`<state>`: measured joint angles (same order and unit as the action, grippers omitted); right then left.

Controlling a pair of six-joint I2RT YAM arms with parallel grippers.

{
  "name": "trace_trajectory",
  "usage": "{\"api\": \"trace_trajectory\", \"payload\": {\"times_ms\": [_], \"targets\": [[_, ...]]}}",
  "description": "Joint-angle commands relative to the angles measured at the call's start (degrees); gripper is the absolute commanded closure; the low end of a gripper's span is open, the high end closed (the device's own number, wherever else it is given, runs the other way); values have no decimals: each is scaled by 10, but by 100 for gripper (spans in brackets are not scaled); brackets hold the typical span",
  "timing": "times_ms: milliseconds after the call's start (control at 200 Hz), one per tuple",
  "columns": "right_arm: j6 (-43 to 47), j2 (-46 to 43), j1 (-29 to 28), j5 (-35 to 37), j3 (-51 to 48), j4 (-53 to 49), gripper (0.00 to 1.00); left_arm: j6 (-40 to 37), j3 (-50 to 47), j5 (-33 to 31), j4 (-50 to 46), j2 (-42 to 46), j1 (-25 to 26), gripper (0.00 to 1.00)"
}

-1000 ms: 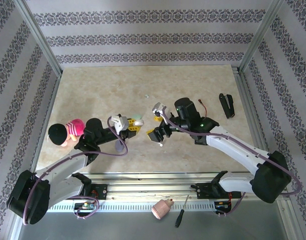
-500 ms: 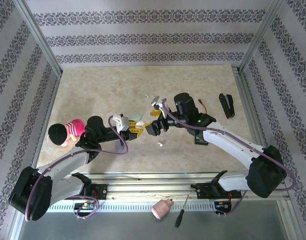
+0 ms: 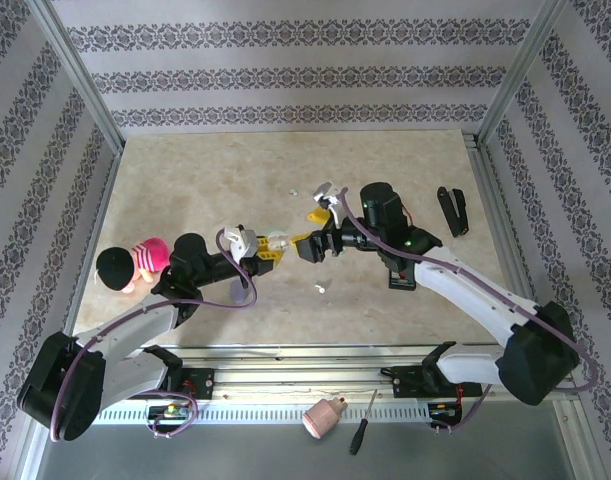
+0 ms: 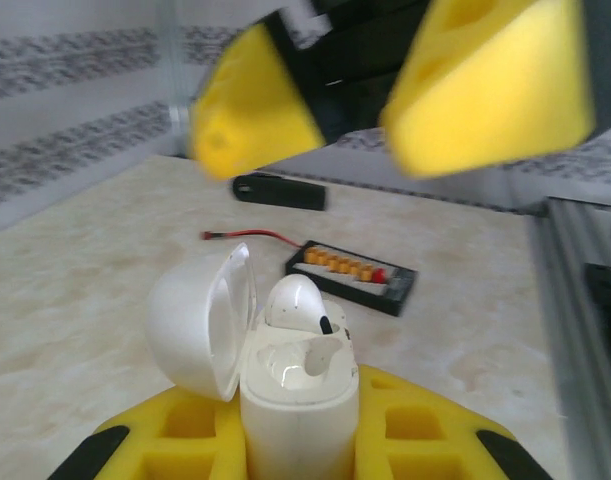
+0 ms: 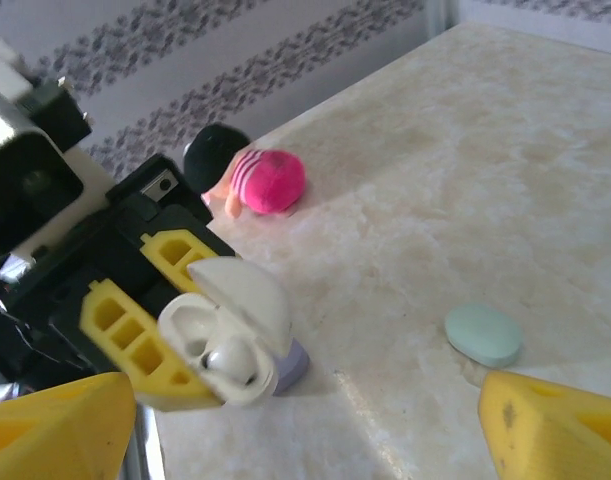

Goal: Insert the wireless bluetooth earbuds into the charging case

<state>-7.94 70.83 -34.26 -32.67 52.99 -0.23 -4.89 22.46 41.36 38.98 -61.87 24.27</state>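
Where the left jaws meet, they are clamped on the white charging case (image 4: 300, 405), held upright with its lid (image 4: 200, 320) swung open to one side. One white earbud (image 4: 295, 300) sits in a well of the case; the other well looks vacant. The right jaws are spread wide, gripping nothing, their yellow fingers (image 4: 485, 75) facing the case from just beyond it. On the counter (image 3: 235, 170): a loose white earbud (image 3: 320, 289) near the arms, below the right jaws; a mint-green pebble-shaped case (image 5: 483, 335); a lilac piece (image 5: 293, 362) under the held case; a doll (image 3: 135, 263) in a pink striped top at the left edge.
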Motion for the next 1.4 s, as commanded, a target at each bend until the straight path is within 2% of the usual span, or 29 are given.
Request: {"api": "trace_trajectory", "payload": {"times_ms": [0,45,115,235,450,635,844,1089,1399], "targets": [[-121,-31,4,151,-28,4,14,-25,-30,-150,83,11,0,100],[-179,-35,5,228,-40,-24,16,-36,-38,-191,97,13,0,100],[-255,-31,7,277,-57,-77,18,-56,-46,-233,110,13,1,100],[-380,-17,6,289,-89,-131,20,-77,-62,-268,152,8,1,100],[-504,9,-24,259,-151,-100,29,-89,-86,-310,194,1,0,100],[-524,80,-60,230,-129,-92,36,-90,-100,-343,218,-5,1,100],[-533,153,-97,208,-103,-63,38,-95,-99,-342,199,7,-4,100],[-539,194,-89,187,-100,-29,43,-94,-102,-336,185,25,-9,100],[-511,213,-71,199,-84,-28,45,-94,-102,-331,174,36,-13,100]]}}
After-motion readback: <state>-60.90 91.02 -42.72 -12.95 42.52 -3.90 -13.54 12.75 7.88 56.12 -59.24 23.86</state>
